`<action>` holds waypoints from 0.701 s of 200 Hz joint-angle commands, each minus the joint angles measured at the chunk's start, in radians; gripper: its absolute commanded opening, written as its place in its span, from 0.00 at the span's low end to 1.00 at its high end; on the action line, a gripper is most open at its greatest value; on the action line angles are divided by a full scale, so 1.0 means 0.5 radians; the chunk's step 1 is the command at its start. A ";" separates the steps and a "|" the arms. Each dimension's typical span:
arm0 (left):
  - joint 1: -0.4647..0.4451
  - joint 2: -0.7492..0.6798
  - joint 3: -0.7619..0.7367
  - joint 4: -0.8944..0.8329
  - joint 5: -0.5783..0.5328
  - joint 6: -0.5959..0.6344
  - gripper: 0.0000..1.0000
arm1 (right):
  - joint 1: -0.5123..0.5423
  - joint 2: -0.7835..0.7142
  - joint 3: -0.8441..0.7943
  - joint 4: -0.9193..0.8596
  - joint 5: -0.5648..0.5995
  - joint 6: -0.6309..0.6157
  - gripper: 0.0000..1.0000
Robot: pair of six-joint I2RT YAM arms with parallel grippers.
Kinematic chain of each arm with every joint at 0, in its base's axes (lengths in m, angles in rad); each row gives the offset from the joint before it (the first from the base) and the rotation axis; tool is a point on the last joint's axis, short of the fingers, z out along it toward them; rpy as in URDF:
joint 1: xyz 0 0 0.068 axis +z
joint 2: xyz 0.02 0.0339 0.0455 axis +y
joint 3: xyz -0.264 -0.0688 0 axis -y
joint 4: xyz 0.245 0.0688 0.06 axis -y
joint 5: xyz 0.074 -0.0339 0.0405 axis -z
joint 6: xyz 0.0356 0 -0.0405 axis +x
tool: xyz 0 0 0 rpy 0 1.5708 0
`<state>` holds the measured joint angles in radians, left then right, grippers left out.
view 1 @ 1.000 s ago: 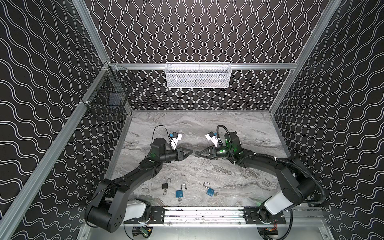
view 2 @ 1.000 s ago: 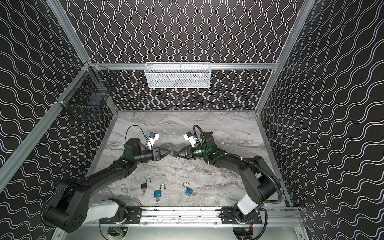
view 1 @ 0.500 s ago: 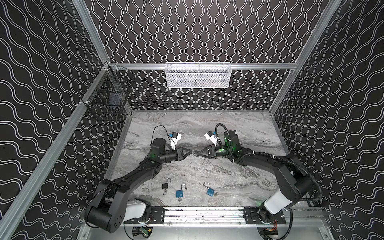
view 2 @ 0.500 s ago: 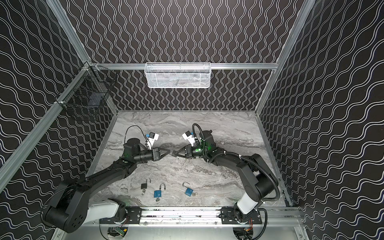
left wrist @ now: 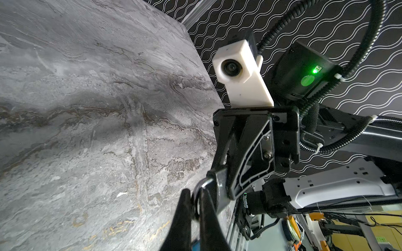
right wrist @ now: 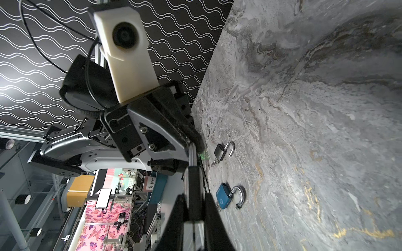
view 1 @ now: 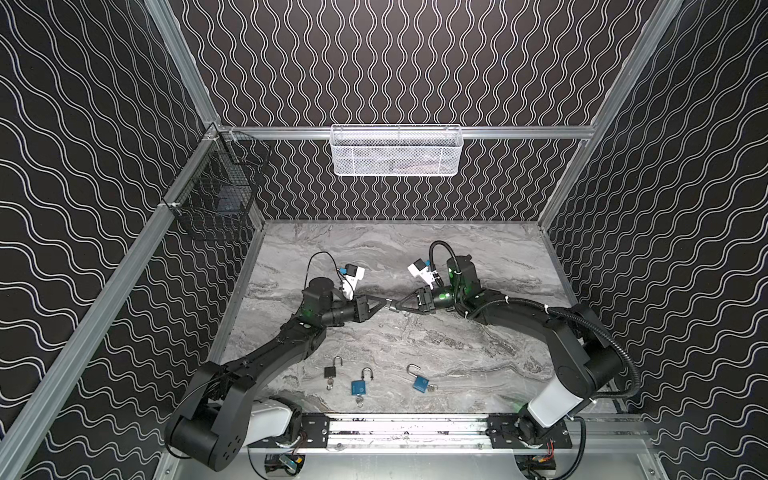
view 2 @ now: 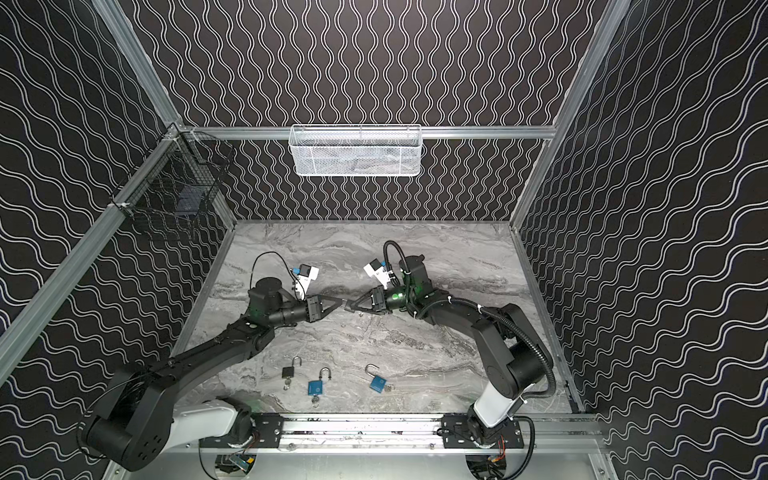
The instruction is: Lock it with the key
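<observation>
**Padlock was pinned lengthwise between both grippers, mid-air**

So the dark metal padlock [right wrist: 194, 191] was up off the grey marble-look tabletop [view 1: 457, 257], over the middle of it, and you had it from both ends. Its body sat in the right gripper [view 1: 398, 308], jaws clenched on it. The silver shackle [right wrist: 191, 155] stuck straight out past those fingertips toward the left gripper [view 1: 383, 304]. That one's jaws were pinched tight on the curved end. At least that's how the loop looked in the left wrist view; I couldn't fully rule out a key ring.

The bit that mattered: the lock's long axis ran along the line between the two grippers. The shackle end pointed to your left arm and the other end was buried back in the right one. My guess is the next move was a straight push along that line, so any tilt could've jammed it. I couldn't spot this lock's key at all.

Well apart, near the front edge, lay a small black padlock [view 1: 331, 371], a blue padlock [view 1: 358, 387] just beside it and a second blue padlock [view 1: 420, 382], shackles popped open.
</observation>
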<state>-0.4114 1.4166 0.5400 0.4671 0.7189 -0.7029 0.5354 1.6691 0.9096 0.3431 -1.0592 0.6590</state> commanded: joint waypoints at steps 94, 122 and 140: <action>-0.113 0.057 0.104 0.122 0.218 0.014 0.05 | -0.071 -0.010 0.003 0.021 0.045 -0.095 0.00; -0.106 0.065 0.134 0.048 0.155 0.021 0.19 | -0.071 -0.016 -0.014 0.036 0.025 -0.097 0.00; -0.095 0.077 0.144 0.019 0.122 0.042 0.31 | -0.071 -0.022 -0.032 0.045 0.015 -0.100 0.00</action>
<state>-0.4538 1.4487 0.5907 0.4419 0.6960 -0.7139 0.4973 1.6638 0.9012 0.3225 -1.1061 0.6167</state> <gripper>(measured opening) 0.245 0.149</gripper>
